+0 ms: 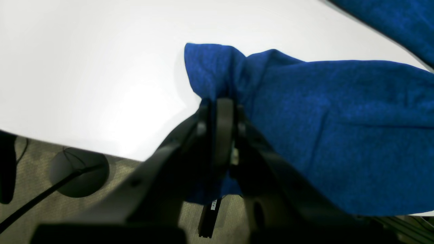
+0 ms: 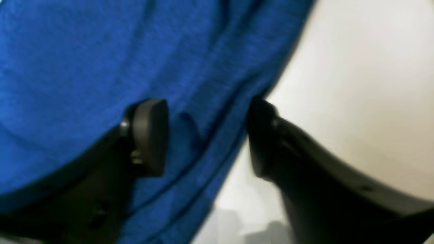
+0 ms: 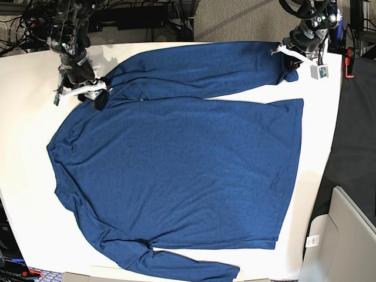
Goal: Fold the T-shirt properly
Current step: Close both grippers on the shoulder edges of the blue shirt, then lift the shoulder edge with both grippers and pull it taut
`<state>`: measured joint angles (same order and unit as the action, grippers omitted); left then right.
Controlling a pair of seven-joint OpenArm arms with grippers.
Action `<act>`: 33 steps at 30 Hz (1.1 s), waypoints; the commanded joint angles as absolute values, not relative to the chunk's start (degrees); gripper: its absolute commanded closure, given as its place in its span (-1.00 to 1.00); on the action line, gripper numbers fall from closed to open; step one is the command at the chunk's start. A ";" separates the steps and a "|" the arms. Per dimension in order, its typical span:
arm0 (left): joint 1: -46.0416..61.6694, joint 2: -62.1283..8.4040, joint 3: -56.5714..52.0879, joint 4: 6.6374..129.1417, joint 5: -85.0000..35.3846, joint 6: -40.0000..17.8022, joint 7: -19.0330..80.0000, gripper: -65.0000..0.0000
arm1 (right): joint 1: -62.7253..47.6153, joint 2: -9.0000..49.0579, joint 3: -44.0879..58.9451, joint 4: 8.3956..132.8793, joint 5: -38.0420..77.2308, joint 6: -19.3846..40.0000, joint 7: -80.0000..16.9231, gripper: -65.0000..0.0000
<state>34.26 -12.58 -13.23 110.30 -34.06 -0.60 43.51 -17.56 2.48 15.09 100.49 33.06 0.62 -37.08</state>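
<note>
Pinching the cuff of a heathered dark blue T-shirt [image 3: 176,164] spread flat on the white counter [image 3: 26,200], the left end effector [image 1: 220,105] stays-free clamped while the right end effector [image 2: 206,135] straddles a fold, spread wide.

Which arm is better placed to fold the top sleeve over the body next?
Left. Its pincer is already shut on the cuff of the T-shirt and can likely carry it over. The right pincer stands open astride fabric near the shoulder, gripping nothing.

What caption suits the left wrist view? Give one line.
Left gripper shut on the T-shirt sleeve end above the white table.
</note>
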 commanded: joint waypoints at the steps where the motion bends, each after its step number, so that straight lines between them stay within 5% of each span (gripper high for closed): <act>1: 34.51 -13.14 -13.58 111.34 -34.33 -0.75 42.59 1.00 | -18.33 1.71 14.90 99.47 32.75 -0.13 -41.10 0.32; 4: 34.51 -13.14 -13.58 111.34 -34.33 -0.75 42.59 1.00 | -18.24 1.36 14.99 98.86 32.75 -0.13 -41.01 0.67; 11: 34.68 -13.14 -13.58 111.34 -34.33 -0.75 42.59 1.00 | -21.58 2.77 15.69 103.43 32.75 0.84 -41.01 0.99; 18: 37.41 -13.93 -13.58 111.96 -34.24 -0.75 42.15 1.00 | -28.18 5.05 18.86 106.15 32.84 13.67 -41.10 0.99; 24: 40.04 -16.13 -13.58 115.21 -34.33 -0.75 39.69 1.00 | -31.87 6.11 18.95 111.96 32.66 16.40 -40.66 0.99; 33: 34.42 -16.13 -13.32 117.32 -34.33 -0.75 37.32 1.00 | -23.60 6.64 22.29 112.04 32.40 18.59 -40.57 0.99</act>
<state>33.98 -15.75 -13.15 116.29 -34.13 -0.67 38.72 -23.92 6.17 21.96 111.04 31.73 18.33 -42.02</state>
